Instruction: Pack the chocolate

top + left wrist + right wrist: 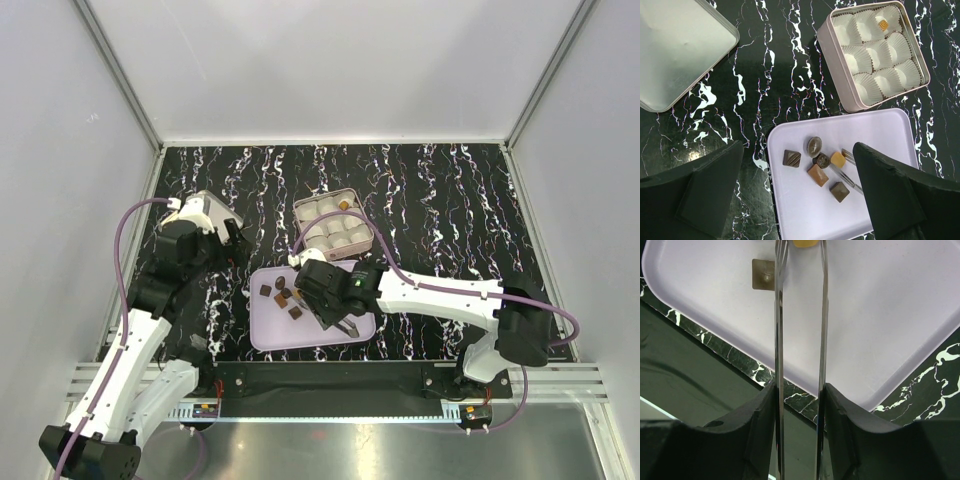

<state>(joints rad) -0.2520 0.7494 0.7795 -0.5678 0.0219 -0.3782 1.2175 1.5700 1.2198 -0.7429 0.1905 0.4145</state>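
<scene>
Six small chocolates [817, 175], dark brown and orange-tan, dot the tray [880, 135].

text: none legible | labels: none | numbers: none | signs: none

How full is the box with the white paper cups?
Almost empty. The tin holds only one chocolate, in a corner cup; the other cups show just bare white paper.

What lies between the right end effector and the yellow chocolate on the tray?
Metal tongs, held by the right end effector, stretch over the bare tray to the yellow chocolate, one arm each side. The right wrist view shows it.
</scene>
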